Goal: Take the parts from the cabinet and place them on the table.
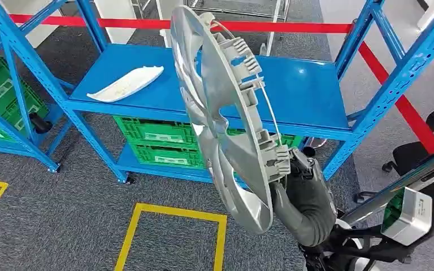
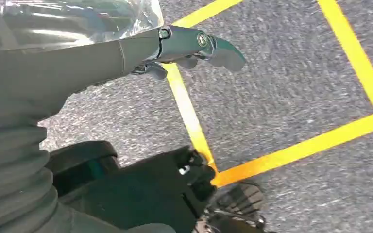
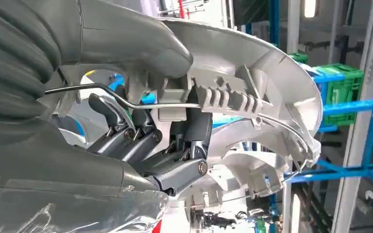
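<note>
Silver-grey plastic is what my right hand (image 1: 304, 189) is gripping — the rim of a wheel cover (image 1: 226, 118), which I am holding up on edge in front of the head camera, its clips and wire ring facing toward three o'clock. In the right wrist view the thumb (image 3: 126, 41) is pressing on the outside of the rim while the dark fingers (image 3: 141, 141) are curling in behind it, close to the wire ring (image 3: 165, 105). My left hand (image 2: 184, 48) is hanging over grey carpet (image 2: 291, 92) with yellow floor tape (image 2: 194, 131) below it — fingers curled a little, holding nothing that I can see. Beyond the cover, toward eleven o'clock, a white trim part (image 1: 125, 83) is lying on the blue shelf (image 1: 305, 90) of the cabinet. Green crates (image 1: 155, 141) are sitting on the level underneath.
</note>
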You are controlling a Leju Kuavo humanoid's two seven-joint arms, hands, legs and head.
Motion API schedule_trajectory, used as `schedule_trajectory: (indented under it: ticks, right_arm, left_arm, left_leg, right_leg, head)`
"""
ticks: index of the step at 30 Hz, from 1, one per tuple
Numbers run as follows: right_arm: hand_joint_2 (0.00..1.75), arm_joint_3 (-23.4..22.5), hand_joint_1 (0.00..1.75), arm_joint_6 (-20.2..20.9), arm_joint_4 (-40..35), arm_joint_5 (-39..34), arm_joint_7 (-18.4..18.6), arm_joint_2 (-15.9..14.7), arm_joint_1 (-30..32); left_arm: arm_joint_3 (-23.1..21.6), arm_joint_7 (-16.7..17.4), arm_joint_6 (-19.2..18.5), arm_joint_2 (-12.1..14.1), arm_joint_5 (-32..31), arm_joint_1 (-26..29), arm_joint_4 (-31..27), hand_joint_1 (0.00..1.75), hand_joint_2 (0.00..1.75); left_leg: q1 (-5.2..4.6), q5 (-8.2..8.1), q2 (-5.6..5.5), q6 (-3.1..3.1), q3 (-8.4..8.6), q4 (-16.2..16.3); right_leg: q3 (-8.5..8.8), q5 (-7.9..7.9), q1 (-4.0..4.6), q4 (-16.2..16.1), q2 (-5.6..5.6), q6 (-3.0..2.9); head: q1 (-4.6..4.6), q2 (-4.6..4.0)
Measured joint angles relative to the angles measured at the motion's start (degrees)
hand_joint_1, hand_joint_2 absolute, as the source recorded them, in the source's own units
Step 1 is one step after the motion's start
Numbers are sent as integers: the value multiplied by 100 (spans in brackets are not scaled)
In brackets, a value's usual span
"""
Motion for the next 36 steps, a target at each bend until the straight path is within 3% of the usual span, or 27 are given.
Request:
schedule_trajectory:
  ticks: [1,2,4,5,6,8,9,10,11,12,15,16,18,20,21,22,23,25,26,27,30,31,32,33,34,35,36]
  right_arm:
    - [175,-9,175,-2,4,0,7,-7,19]
    - [175,-15,175,-7,4,0,11,-7,23]
    - [175,-20,175,-9,4,0,13,-7,24]
    - [175,-20,175,-9,4,0,13,-7,27]
    - [175,-22,175,-9,4,0,15,-7,33]
    - [175,-22,175,-9,4,0,22,-7,50]
    - [175,-22,175,-9,4,0,26,-7,51]
    - [175,-28,175,-11,4,0,28,-7,51]
    - [175,-33,175,-11,4,0,31,-7,43]
    - [175,-37,175,-18,2,0,31,-7,48]
    - [175,-44,175,-24,4,0,39,-15,54]
    - [175,-42,175,-24,4,0,48,-13,66]
    - [175,-46,175,-26,7,0,52,-15,78]
    - [175,-42,175,-26,15,0,52,-15,79]
    - [175,-42,175,-28,20,-2,55,-15,80]
    - [175,-39,175,-26,26,-2,57,-15,84]
    - [175,-37,175,-28,31,-2,59,-15,85]
    - [175,-37,175,-33,31,-2,70,-15,88]
    - [175,-37,175,-37,31,-2,74,-15,89]
    - [175,-39,175,-42,31,-2,77,-15,83]
    - [175,-37,175,-48,31,-2,114,-15,87]
    - [175,-37,175,-59,31,-2,122,-18,92]
    - [175,-37,175,-61,31,-2,129,-26,98]
    - [175,-37,175,-63,31,-2,138,-31,96]
    - [175,-37,175,-68,31,-2,142,-31,99]
    - [175,-35,175,-76,31,-2,149,-31,104]
    - [175,-35,175,-76,31,-2,149,-33,111]
  left_arm:
    - [0,0,0,-9,2,-6,0,0,175]
    - [0,-2,0,-11,2,-7,-2,0,175]
    - [0,-2,-2,-17,4,-5,-2,0,175]
    - [0,-2,-2,-17,4,-2,-2,0,175]
    - [0,-2,-2,-15,7,-2,-2,0,175]
    - [0,-2,-2,-15,7,-6,-2,0,175]
    - [0,-2,-2,-17,7,-5,-2,0,175]
    - [0,0,-2,-15,7,-3,-4,0,175]
    - [0,0,0,-15,11,-2,-2,0,175]
    - [0,20,9,-18,20,-9,-9,0,175]
    - [0,77,15,-24,26,-5,-9,0,175]
    - [0,98,15,-24,26,-1,-11,0,175]
    - [-2,114,15,-24,31,6,-20,0,175]
    - [0,120,15,-24,37,8,-24,0,175]
    - [-2,120,15,-24,39,9,-26,0,175]
    - [0,127,13,-24,42,9,-26,0,175]
    - [0,129,15,-24,42,9,-26,0,175]
    - [0,133,13,-24,42,7,-26,0,175]
    - [-2,133,13,-24,42,-1,-28,0,175]
    - [-2,133,13,-24,42,-9,-28,0,175]
    - [0,133,13,-24,57,-4,-31,0,175]
    - [0,133,15,-26,59,3,-31,0,175]
    - [0,133,13,-35,59,2,-31,0,175]
    - [0,133,13,-39,61,-2,-31,0,175]
    - [0,133,11,-48,61,-2,-35,0,175]
    - [0,133,13,-50,68,-1,-37,0,175]
    - [0,133,13,-50,76,-1,-37,0,175]
  left_leg:
    - [60,71,62,17,-24,-47]
    - [56,130,49,75,-82,-72]
    - [47,211,56,103,-222,-26]
    - [41,246,62,107,-297,2]
    - [35,279,67,111,-377,36]
    - [33,328,68,97,-566,152]
    - [40,340,68,83,-661,224]
    - [43,343,66,75,-725,298]
    - [24,343,66,44,-810,370]
    - [13,366,60,8,-865,427]
    - [23,504,52,-107,-957,436]
    - [41,450,51,-137,-1008,463]
    - [59,-60,38,-215,-1113,882]
    - [80,-571,38,-255,-1308,1696]
    - [85,-651,37,-264,-1349,2005]
    - [85,-544,37,-263,-1287,2047]
    - [85,-326,37,-257,-1115,1875]
    - [85,67,34,-227,-526,1026]
    - [82,1,15,-189,-184,486]
    - [54,-91,9,-156,-13,165]
    - [16,-35,9,-53,-76,131]
    - [62,56,30,10,-110,56]
    - [65,117,58,41,-166,50]
    - [61,165,60,99,-234,58]
    - [56,209,65,105,-308,75]
    - [44,254,69,114,-380,93]
    - [37,298,72,117,-466,124]
  right_leg:
    - [-54,-118,-1,56,25,21]
    - [-127,-387,11,230,33,44]
    - [-313,-988,10,948,34,61]
    - [-380,-1198,7,1334,33,78]
    - [-398,-1251,2,1617,33,95]
    - [-197,-910,-13,1572,31,121]
    - [65,-680,-24,1220,29,124]
    - [383,-577,-33,762,25,127]
    - [655,-732,-29,338,25,107]
    - [758,-817,-8,117,45,42]
    - [655,-791,11,76,52,-14]
    - [629,-733,-51,26,45,-109]
    - [547,-657,-30,29,20,-198]
    - [444,-575,-17,37,3,-211]
    - [377,-523,-14,44,-8,-213]
    - [313,-478,-14,54,-9,-207]
    - [244,-437,-14,68,-9,-199]
    - [147,-367,-15,94,-3,-169]
    - [122,-334,-12,102,3,-144]
    - [96,-302,12,106,3,-104]
    - [76,-135,-15,33,-13,11]
    - [51,-159,-13,40,-9,50]
    - [10,-338,-18,113,-6,69]
    - [-70,-654,-18,381,-3,72]
    - [-178,-986,-19,794,-3,81]
    - [-281,-1231,-18,1220,-3,94]
    - [-343,-1337,-19,1579,-3,103]
  head:
    - [2,0]
    - [35,0]
    - [52,0]
    - [50,0]
    - [53,0]
    - [52,0]
    - [57,0]
    - [52,0]
    - [63,0]
    - [55,0]
    - [55,0]
    - [55,0]
    - [22,0]
    - [9,0]
    - [7,0]
    - [6,0]
    - [7,0]
    - [4,0]
    - [4,0]
    - [11,0]
    - [11,0]
    - [9,0]
    - [15,0]
    - [55,0]
    - [63,0]
    - [59,0]
    - [68,0]
